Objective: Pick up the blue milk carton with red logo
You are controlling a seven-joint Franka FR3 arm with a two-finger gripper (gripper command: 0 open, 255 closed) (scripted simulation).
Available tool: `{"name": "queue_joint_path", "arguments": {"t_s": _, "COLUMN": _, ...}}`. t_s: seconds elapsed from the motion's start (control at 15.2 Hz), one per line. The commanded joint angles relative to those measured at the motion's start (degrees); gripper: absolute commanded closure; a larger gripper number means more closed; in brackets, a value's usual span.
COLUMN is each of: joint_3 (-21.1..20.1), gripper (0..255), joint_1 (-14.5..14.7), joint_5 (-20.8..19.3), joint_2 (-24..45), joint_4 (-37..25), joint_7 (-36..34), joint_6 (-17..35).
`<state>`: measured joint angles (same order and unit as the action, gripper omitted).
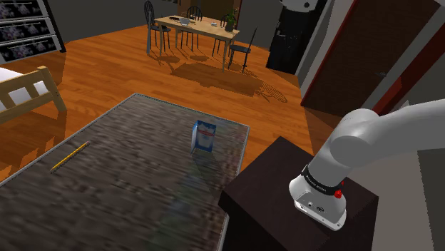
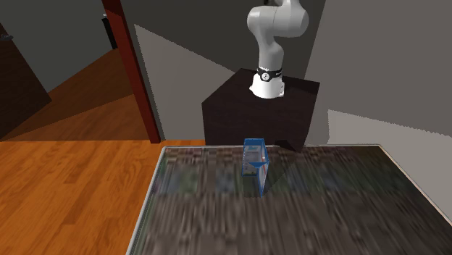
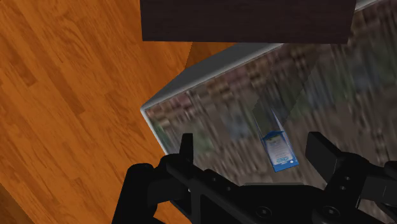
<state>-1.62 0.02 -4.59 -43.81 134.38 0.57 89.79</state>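
A small blue and white milk carton (image 1: 203, 135) stands upright on the dark glossy table (image 1: 128, 192), near the edge closest to the stand (image 1: 285, 182). In the second exterior view the carton (image 2: 256, 165) is just in front of the stand (image 2: 253, 109), where the white arm (image 2: 271, 43) rises. In the wrist view my gripper (image 3: 253, 153) is open and high above the table. The carton (image 3: 280, 151) lies far below, between the two black fingers (image 3: 186, 149) and nearer the right one, and it is not touched.
A yellow pencil (image 1: 70, 155) lies on the table toward the shoulder view's left. A pale bed frame (image 1: 25, 89) stands beyond that side. A dining table with chairs (image 1: 196, 28) is far back on the wooden floor. A red-brown post (image 2: 134, 72) rises beside the table.
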Motion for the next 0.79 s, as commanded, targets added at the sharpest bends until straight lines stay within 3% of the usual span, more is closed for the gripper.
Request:
{"name": "queue_joint_path", "arguments": {"t_s": 0.0, "joint_3": 0.00, "gripper": 0, "joint_1": 0.00, "joint_5": 0.00, "joint_2": 0.00, "joint_4": 0.00, "joint_7": 0.00, "joint_6": 0.00}}
{"name": "queue_joint_path", "arguments": {"t_s": 0.73, "joint_3": -1.37, "gripper": 0, "joint_1": 2.29, "joint_5": 2.09, "joint_2": 14.26, "joint_4": 7.36, "joint_7": -0.54, "joint_6": 21.81}}
